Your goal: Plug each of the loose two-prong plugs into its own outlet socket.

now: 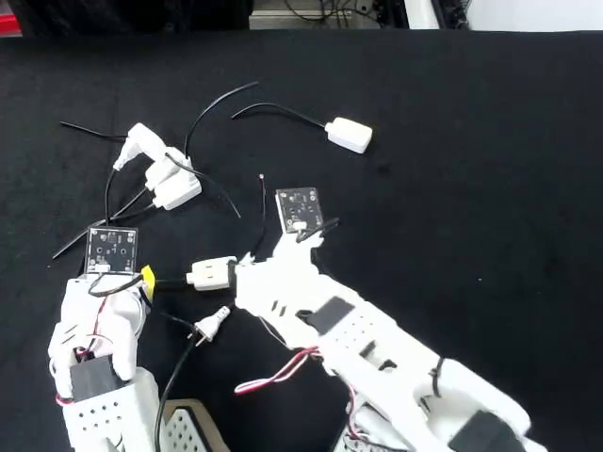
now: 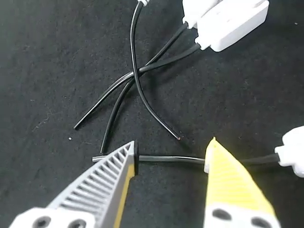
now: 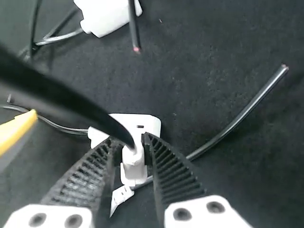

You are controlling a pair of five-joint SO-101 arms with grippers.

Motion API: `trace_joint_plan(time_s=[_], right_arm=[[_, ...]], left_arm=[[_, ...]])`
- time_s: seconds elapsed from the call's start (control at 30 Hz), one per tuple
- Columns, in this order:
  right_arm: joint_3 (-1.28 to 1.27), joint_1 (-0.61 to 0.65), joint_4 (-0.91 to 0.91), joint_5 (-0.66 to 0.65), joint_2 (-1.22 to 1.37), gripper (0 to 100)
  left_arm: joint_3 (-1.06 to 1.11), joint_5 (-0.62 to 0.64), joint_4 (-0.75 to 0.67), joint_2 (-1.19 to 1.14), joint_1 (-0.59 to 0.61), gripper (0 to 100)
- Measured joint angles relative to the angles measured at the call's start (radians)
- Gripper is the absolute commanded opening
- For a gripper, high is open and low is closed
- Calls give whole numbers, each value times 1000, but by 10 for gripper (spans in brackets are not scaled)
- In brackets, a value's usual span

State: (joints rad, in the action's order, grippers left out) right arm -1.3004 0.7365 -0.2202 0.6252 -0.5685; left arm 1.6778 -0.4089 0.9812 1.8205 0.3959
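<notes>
My right gripper is shut on a white two-prong plug that sits against a white outlet socket, also seen in the high view as the socket mid-table. My left gripper stands open, its grey and yellow fingers above that socket's black cable, just left of the socket. From above, the left gripper and right gripper flank the socket. A loose plug lies just in front of it. Another white socket lies alone at the back.
A cluster of joined white plugs and sockets with tangled black cables lies at the back left; it shows as the white pair ahead of the left gripper. Loose cable ends cross the black mat.
</notes>
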Motion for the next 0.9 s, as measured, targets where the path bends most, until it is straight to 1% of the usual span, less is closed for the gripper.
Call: trace_joint_plan(time_s=[0.23, 0.47, 0.9], right_arm=[[0, 0, 48, 2, 29, 12], [0, -25, 184, -6, 107, 12], [3, -25, 250, -12, 180, 12]], left_arm=[[3, -32, 0, 0, 0, 242], [3, -32, 0, 0, 0, 242], [3, -32, 0, 0, 0, 242]])
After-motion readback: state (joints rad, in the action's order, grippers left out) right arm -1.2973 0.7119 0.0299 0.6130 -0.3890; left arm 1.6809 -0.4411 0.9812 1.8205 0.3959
